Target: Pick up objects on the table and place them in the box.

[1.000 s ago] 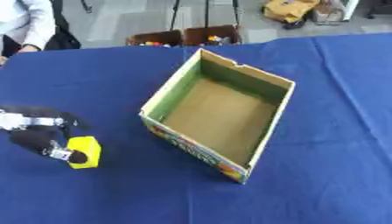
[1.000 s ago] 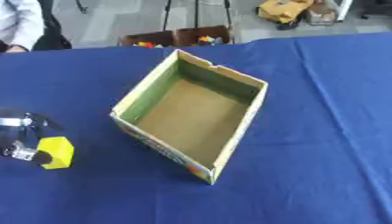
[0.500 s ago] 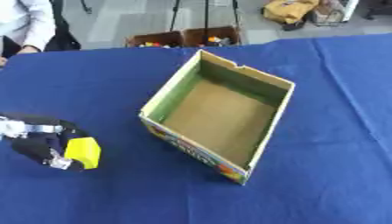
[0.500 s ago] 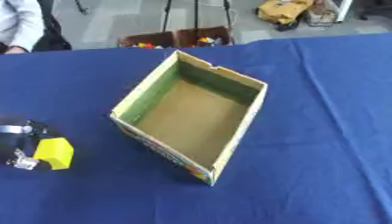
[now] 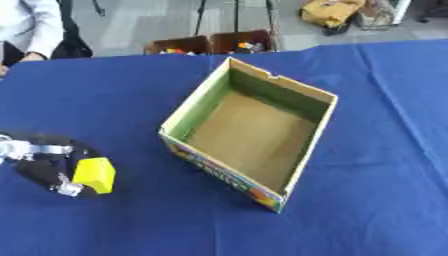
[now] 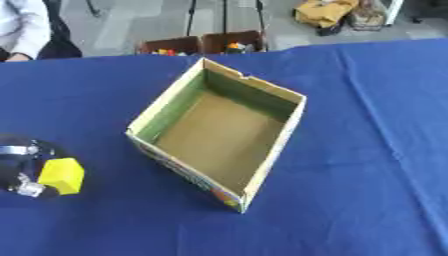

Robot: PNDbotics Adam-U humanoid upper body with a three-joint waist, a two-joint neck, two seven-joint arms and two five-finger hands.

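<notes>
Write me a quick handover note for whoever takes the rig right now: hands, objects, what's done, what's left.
Left hand: at the table's left edge, fingers open at the yellow block.
Right hand: not in view.
Open cardboard box: mid-table on the blue tablecloth, nothing visible inside.
Done: hand lowered to the block.
Left: grip the block, carry it right to the box and release it inside.

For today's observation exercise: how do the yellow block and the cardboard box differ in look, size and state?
The yellow block is small, solid and plain; the box is far larger, open-topped, empty, with printed outer sides. The block is at the left hand's open fingers; the box stands untouched. Both are on the blue table.
</notes>
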